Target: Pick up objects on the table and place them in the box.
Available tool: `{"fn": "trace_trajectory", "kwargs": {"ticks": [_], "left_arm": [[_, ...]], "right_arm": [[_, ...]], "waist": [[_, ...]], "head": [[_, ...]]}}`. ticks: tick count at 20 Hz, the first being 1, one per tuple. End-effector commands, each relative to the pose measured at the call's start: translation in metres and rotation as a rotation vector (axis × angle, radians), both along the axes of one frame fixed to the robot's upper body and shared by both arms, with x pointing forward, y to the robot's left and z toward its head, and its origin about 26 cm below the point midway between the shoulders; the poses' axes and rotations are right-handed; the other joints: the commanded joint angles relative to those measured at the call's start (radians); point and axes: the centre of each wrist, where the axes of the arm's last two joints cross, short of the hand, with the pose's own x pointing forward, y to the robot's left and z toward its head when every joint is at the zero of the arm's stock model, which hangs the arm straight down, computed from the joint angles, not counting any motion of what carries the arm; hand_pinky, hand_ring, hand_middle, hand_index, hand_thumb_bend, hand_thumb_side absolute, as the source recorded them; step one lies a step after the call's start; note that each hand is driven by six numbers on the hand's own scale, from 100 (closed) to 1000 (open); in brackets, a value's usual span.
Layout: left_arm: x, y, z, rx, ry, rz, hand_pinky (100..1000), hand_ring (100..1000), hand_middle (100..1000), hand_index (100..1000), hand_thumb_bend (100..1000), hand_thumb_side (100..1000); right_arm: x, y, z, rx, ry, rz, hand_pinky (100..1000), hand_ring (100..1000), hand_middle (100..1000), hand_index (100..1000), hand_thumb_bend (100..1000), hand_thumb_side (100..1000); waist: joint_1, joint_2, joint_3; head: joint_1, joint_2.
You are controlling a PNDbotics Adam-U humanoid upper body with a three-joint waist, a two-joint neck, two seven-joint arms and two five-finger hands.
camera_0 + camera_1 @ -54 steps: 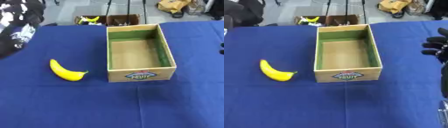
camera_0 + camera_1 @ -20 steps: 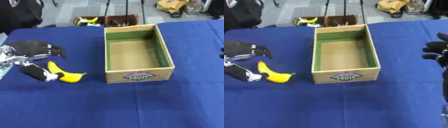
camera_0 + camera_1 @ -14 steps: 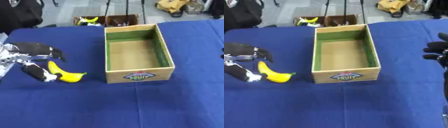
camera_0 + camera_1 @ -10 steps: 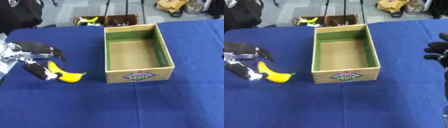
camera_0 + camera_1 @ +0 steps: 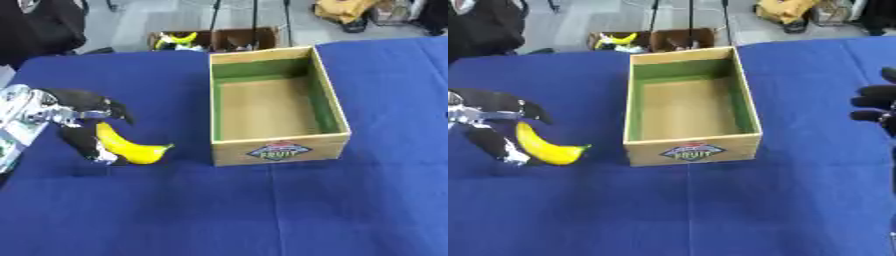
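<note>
Left hand (image 5: 74, 117) was down at the table's (image 5: 262, 210) left side, straddling the banana (image 5: 127, 148). Fingers (image 5: 87, 101) spread above the banana's upper end, thumb (image 5: 83, 145) at its left side, touching or nearly so. Couldn't tell if the digits had actually closed on it; they looked apart and curved around it, not clamped. Banana lay flat on the blue cloth, stem end pointing right toward the box (image 5: 276, 107), just beside the box's left wall but not touching.

Box sat mid-table, open top, green inner walls, brown floor, fruit label (image 5: 278, 151) on the near wall. Nothing inside it.

Right hand (image 5: 877, 105) showed at the right edge in the right eye view, above the cloth, fingers loosely curled, holding nothing, well apart from the box.

Behind the table: a smaller box (image 5: 219, 39) with yellow items in it.
</note>
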Motion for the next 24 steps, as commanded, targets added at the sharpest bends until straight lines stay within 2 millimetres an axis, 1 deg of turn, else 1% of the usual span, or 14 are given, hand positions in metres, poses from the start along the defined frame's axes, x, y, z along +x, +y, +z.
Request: {"fn": "trace_trajectory", "kwargs": {"ticks": [1,2,3,11,15,22,24], "left_arm": [[0.001,0.007,0.013,0.071,0.016,-0.031,705,905,901,943,543,697],[0.002,0.007,0.012,0.071,0.018,-0.035,690,891,880,927,504,682],[0.003,0.007,0.012,0.071,0.022,-0.039,685,887,873,922,493,677],[0.012,0.015,-0.001,0.015,0.077,-0.046,664,871,836,893,449,658],[0.018,0.021,-0.009,-0.015,0.109,-0.036,664,871,842,898,454,654],[0.022,0.028,-0.021,-0.008,0.148,-0.024,677,880,866,913,474,652],[0.022,0.029,-0.021,-0.010,0.148,-0.033,671,874,854,895,463,658]], "right_arm": [[-0.002,-0.001,0.009,-0.023,-0.030,0.004,625,678,642,864,100,1000],[-0.002,-0.001,0.009,-0.024,-0.031,0.005,625,679,641,863,100,1000],[-0.002,-0.001,0.009,-0.024,-0.031,0.005,625,679,641,863,100,1000],[-0.001,-0.001,0.009,-0.023,-0.034,0.005,624,675,641,864,100,1000],[-0.002,-0.001,0.009,-0.021,-0.035,0.001,624,674,641,864,100,1000],[-0.002,-0.002,0.009,-0.010,-0.031,0.000,624,673,639,863,100,1000],[-0.002,-0.003,0.009,-0.010,-0.029,-0.001,624,673,639,863,100,1000]], "waist": [[-0.001,-0.015,0.000],[-0.001,-0.013,-0.002],[-0.001,-0.012,-0.002],[-0.002,-0.006,-0.009],[0.000,-0.004,-0.012],[0.002,-0.002,-0.018],[0.002,-0.003,-0.017]], "head": [[0.002,-0.004],[0.003,-0.004],[0.003,-0.004],[0.005,-0.002],[0.005,0.002],[0.005,0.004],[0.003,0.006]]}}
